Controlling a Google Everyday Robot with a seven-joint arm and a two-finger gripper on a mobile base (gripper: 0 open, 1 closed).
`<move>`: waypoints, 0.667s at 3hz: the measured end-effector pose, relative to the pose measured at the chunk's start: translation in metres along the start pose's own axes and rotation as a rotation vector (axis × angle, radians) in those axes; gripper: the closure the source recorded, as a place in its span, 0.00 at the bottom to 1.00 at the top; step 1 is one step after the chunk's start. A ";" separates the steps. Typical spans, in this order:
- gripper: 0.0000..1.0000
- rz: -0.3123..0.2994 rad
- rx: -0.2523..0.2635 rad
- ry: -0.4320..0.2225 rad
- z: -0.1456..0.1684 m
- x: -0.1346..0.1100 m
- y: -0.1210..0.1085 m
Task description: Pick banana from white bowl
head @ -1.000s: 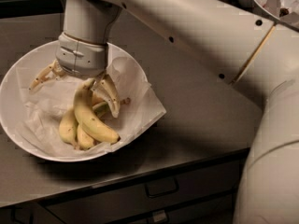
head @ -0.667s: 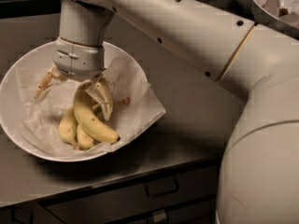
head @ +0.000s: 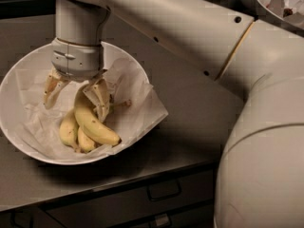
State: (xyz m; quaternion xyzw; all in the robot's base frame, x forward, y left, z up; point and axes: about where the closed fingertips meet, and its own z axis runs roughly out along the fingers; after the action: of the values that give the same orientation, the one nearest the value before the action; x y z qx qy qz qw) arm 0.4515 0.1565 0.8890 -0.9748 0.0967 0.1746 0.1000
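Observation:
The white bowl (head: 14,82), wide, shallow and lined with crumpled white paper (head: 137,110), sits on the counter at the left. A small bunch of bananas lies in it. The banana (head: 92,125), the longest and most curved one, lies on top, running from the bowl's middle down to the right. My gripper (head: 76,93) hangs down into the bowl over the banana's upper end. It is open: one finger (head: 49,87) stands left of the bunch and the other finger (head: 102,99) rests against the banana's stem end. The stem itself is hidden behind that finger.
Two smaller bowls (head: 280,1) stand at the back right. My arm (head: 190,37) crosses above the grey counter (head: 190,103). Drawers with a handle (head: 164,191) run below the counter's front edge.
My gripper has shifted slightly left and lower over the bananas. Its fingers stay spread. The bananas have not moved.

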 end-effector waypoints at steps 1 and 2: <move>0.29 0.056 -0.017 0.039 -0.006 -0.001 0.006; 0.27 0.106 -0.003 0.108 -0.014 -0.002 0.014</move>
State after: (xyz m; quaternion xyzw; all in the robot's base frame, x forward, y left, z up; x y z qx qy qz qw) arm 0.4511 0.1399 0.9006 -0.9765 0.1529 0.1268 0.0837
